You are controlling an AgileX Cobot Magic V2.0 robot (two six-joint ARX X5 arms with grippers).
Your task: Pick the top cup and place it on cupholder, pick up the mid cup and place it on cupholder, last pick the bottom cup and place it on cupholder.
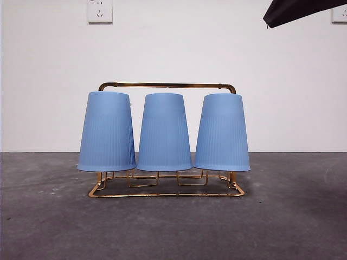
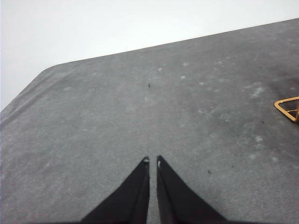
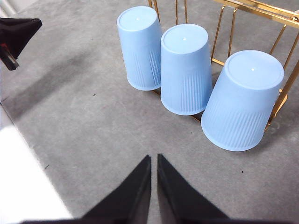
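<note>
All three blue cups (image 1: 164, 132) sit upturned on the cupholder (image 1: 167, 85), nothing left; both the right gripper (image 3: 153, 158), the rack at its one o'clock, and the left gripper (image 2: 153, 161) hang closed and empty.

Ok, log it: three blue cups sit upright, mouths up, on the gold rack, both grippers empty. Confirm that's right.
Not quite. The three blue cups sit upside down, mouths down, on the gold rack; the front view shows it. Left gripper and right gripper are empty.
</note>
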